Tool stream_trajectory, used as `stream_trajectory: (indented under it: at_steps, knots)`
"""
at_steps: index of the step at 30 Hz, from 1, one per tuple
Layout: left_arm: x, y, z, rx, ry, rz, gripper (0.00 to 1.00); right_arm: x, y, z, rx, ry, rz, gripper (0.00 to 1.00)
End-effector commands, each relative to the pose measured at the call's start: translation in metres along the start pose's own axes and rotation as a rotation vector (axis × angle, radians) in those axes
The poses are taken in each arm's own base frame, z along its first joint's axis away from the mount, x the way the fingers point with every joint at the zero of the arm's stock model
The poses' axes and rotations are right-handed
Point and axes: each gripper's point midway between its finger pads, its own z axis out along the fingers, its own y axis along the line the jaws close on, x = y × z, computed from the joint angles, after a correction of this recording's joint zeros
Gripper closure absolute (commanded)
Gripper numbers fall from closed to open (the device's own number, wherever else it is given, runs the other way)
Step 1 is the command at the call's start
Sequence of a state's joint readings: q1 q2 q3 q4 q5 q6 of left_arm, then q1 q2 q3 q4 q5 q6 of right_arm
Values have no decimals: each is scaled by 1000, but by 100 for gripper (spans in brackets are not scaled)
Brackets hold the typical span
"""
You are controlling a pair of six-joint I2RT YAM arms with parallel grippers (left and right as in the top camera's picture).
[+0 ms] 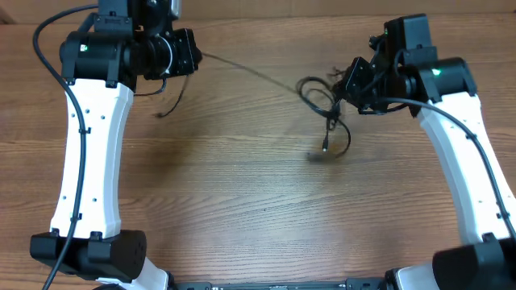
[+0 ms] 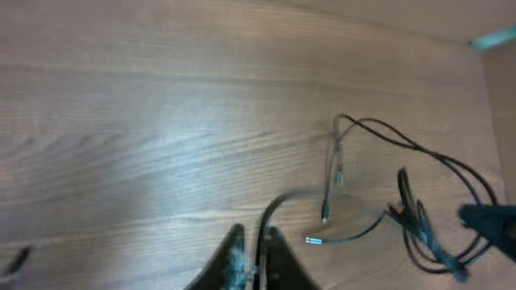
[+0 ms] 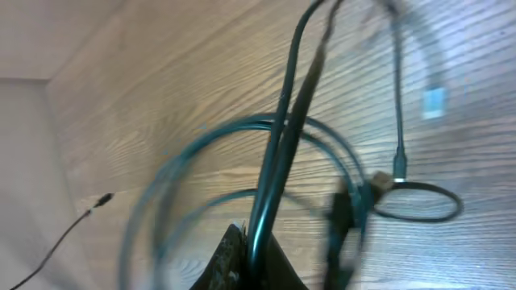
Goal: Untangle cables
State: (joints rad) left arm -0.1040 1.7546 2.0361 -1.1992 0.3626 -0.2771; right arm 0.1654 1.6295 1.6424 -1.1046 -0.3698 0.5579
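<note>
The cables are thin black cords. A tangled bunch (image 1: 326,113) hangs and lies right of centre, with a plug tip (image 1: 323,148) near the table. My right gripper (image 1: 348,84) is shut on this bunch; in the right wrist view a cord (image 3: 278,153) runs up from between its fingers (image 3: 256,259) amid blurred loops. My left gripper (image 1: 190,53) at the far left is shut on one cord (image 1: 250,70) stretched toward the bunch. In the left wrist view that cord (image 2: 270,211) leaves the fingers (image 2: 256,256), and the bunch (image 2: 419,217) lies to the right with plug tips (image 2: 313,240).
A loose cord end (image 1: 165,109) dangles below the left gripper. Another thin cord tip (image 3: 101,200) lies at the left in the right wrist view. The wooden table (image 1: 226,193) spreads between the two white arms; its back edge runs just behind both grippers.
</note>
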Motion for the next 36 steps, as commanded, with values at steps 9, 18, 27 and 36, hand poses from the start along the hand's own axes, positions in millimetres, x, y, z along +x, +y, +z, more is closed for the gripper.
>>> stream_trajectory:
  at_steps: [9,18,27,36]
  knots:
    - [55,-68,56,358,284,166,48,22,25,-2,-51,41,-39,96]
    - [103,-123,94,528,445,252,40,20,21,-1,-29,29,51,96]
    - [95,-169,114,629,451,75,38,15,11,-1,28,-6,95,96]
    - [104,-175,121,566,480,9,44,13,8,1,42,-14,98,96]
